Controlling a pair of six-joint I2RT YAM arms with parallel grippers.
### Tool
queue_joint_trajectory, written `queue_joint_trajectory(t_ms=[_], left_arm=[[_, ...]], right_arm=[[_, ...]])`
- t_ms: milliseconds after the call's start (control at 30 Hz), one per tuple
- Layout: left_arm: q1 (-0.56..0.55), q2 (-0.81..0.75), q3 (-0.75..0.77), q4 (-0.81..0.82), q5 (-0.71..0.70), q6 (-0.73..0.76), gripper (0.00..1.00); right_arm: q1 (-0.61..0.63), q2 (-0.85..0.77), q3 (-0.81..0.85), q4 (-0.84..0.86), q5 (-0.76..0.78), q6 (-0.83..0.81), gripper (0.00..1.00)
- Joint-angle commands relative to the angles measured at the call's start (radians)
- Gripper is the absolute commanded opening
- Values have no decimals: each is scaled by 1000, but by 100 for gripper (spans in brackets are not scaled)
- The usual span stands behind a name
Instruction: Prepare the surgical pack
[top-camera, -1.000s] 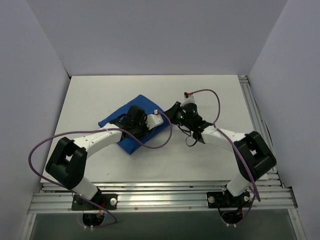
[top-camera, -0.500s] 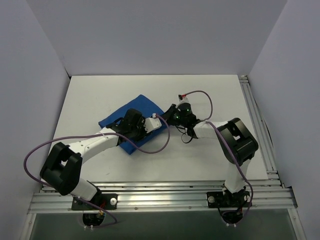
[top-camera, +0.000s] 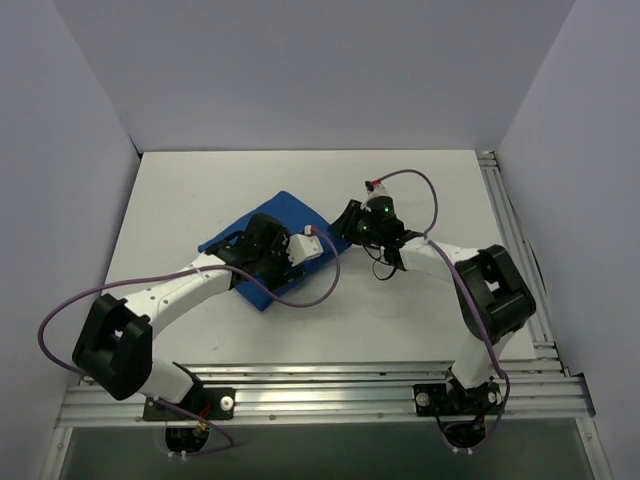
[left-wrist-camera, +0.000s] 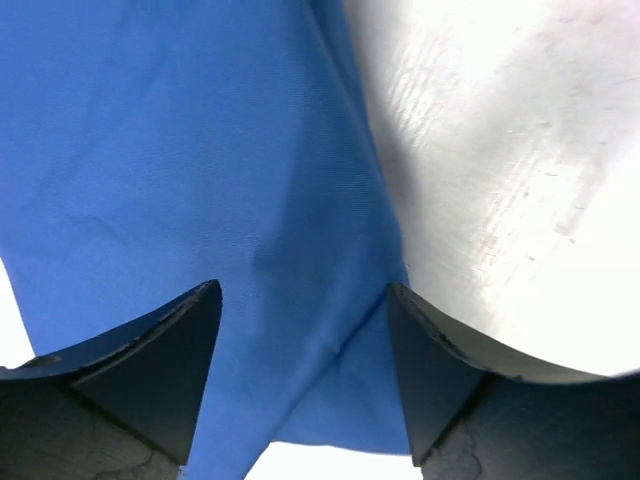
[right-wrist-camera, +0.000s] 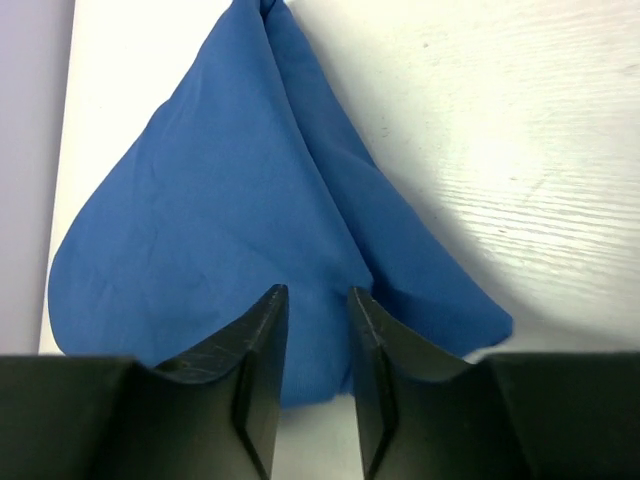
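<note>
The surgical pack is a blue parcel (top-camera: 290, 208) of folded royal-blue drape lying left of the table's middle. The tray, instruments, sachets and gauze are hidden. My left gripper (top-camera: 262, 243) hangs close over the parcel's middle. In the left wrist view it (left-wrist-camera: 303, 287) is wide open, with the drape (left-wrist-camera: 200, 150) below and bare table to the right. My right gripper (top-camera: 348, 222) is at the parcel's right corner. In the right wrist view it (right-wrist-camera: 316, 291) is open by a narrow gap, low over the drape's near edge (right-wrist-camera: 220, 220).
White table (top-camera: 430, 190) enclosed by grey walls on three sides. Aluminium rails run along the right edge (top-camera: 505, 220) and the near edge (top-camera: 320, 385). Purple cables loop from both arms, one (top-camera: 325, 275) drooping just in front of the parcel.
The right arm's elbow has swung out and back and its gripper stays at the parcel's right corner. The left arm's elbow has drifted left; its gripper stays over the parcel.
</note>
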Motion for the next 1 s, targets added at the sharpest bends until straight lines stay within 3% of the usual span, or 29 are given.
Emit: queue_joint_trajectory(t_ms=[0,200,500,567,633,667,733,767,833,867,967], left_arm=[[-16,-58,80,-124,73,-26,78],[-49,0,104,-121,39,-35,81],[-89,100,48,-63,-43,-23,77],[-91,108,33,-49,-62,-18,68],[-89,105,19,-41,-71,-11,58],[-89,102,13,-40,-74,-11,46],[-91,81,-10,-31,-73,-4,36],[-89,73,-16,-29,-71,-1,26],[-89,51,-36,-20,-74,5,16],[-89,47,-41,-18,-74,6,5],[-91,37,-61,-21,-74,19,2]], right_arm=[[-22,-107,22,-142,39,-71,30],[-22,-135,-22,-162,56,-71,38],[-1,-17,-13,-77,-50,-54,37],[-1,3,-16,-59,-54,-43,35],[-2,9,-33,-28,-61,-33,24],[-2,8,-39,-18,-62,-28,18],[-5,-3,-58,-5,-51,-20,6],[-10,-14,-61,-5,-45,-19,0],[-16,-26,-71,-5,-33,-23,0],[-22,-28,-73,-7,-31,-26,0],[-28,-34,-73,-28,-22,-42,0]])
